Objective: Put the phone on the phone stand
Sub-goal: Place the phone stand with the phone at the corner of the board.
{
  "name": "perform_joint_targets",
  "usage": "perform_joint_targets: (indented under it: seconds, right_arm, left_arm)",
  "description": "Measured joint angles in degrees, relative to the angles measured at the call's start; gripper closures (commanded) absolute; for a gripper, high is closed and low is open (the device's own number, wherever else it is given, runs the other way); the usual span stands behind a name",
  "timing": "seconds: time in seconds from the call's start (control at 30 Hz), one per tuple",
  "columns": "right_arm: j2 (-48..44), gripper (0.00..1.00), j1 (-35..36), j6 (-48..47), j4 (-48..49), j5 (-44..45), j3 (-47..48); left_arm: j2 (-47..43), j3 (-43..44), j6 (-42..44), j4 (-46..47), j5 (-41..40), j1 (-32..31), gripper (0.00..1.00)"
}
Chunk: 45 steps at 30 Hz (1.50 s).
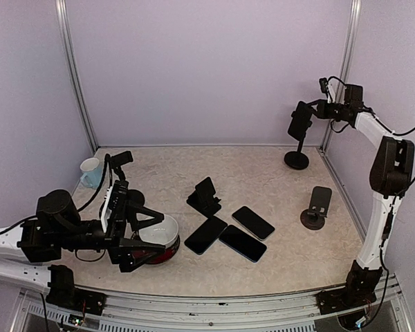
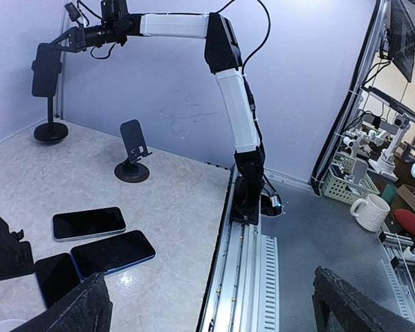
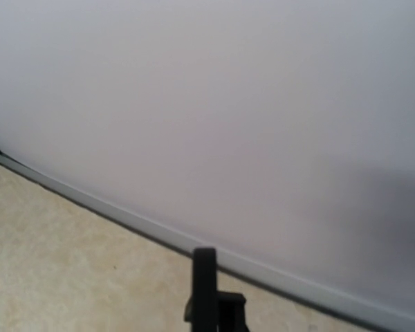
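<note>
Dark panel (image 1: pixel 300 121), maybe a phone, can't tell, sits up on the tall pole stand (image 1: pixel 297 160) in the back right corner. Right gripper (image 1: pixel 319 108) has its jaws closed at the panel's upper edge, can't tell if it pinches it. Left gripper (image 1: pixel 151 235) is spread wide over the bowl (image 1: pixel 174 232), near left. Three phones (image 1: pixel 243 243) lie flat mid-table, between a folding stand (image 1: pixel 204 197) and a round-base stand (image 1: pixel 317 207)

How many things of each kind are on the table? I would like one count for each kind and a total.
Phones: 3 or 4
Phone stands: 3
Mug: 1
Bowl: 1
Total: 8 or 9
The dark panel on the tall stand may be a fourth phone; I cannot tell.
</note>
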Motion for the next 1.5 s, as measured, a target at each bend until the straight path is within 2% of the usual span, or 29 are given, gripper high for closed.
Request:
perform_joint_targets:
  seconds: [0.33,0.5,0.63,0.7,0.87,1.03,1.23,1.5]
  right_arm:
    - [2.67,1.0,-1.95,-0.33,-0.48,-1.81,-0.11]
    - [2.64,0.82,-2.71,-0.35,1.9,-3.96,-1.88]
    - [2.19,0.53,-3.02,0.15,4.17,-5.79,-4.52]
    - [1.9,0.44,-3.15,0.11,5.38,-6.19,-5.88]
    - [0.48,0.3,-3.37,1.22,7.45,-6.93,-8.66]
    - [-2.03,0.01,-3.37,3.61,9.14,-6.82,-10.38]
    - [-11.47,0.0,-2.16,5.42,12.09,-3.5,-19.67]
    - [-33.4,0.0,3.63,12.76,31.43,2.78,-50.31]
  left_arm:
    - [-0.26,-0.13,-0.87,-1.36,-0.66,0.81,0.01]
    - [2.1,-0.13,-0.92,-1.22,-0.22,1.42,0.01]
    - [4.0,-0.11,-0.81,-1.14,0.22,1.49,0.01]
    - [4.17,-0.07,-0.79,-1.14,0.31,1.49,0.01]
    - [3.74,-0.04,-0.83,-0.83,0.66,1.49,0.01]
    - [2.27,-0.04,-1.05,-0.44,0.92,1.46,0.01]
    - [1.51,-0.13,-1.05,1.05,1.36,1.46,0.01]
    - [3.69,-1.05,-0.48,3.98,2.43,1.46,0.01]
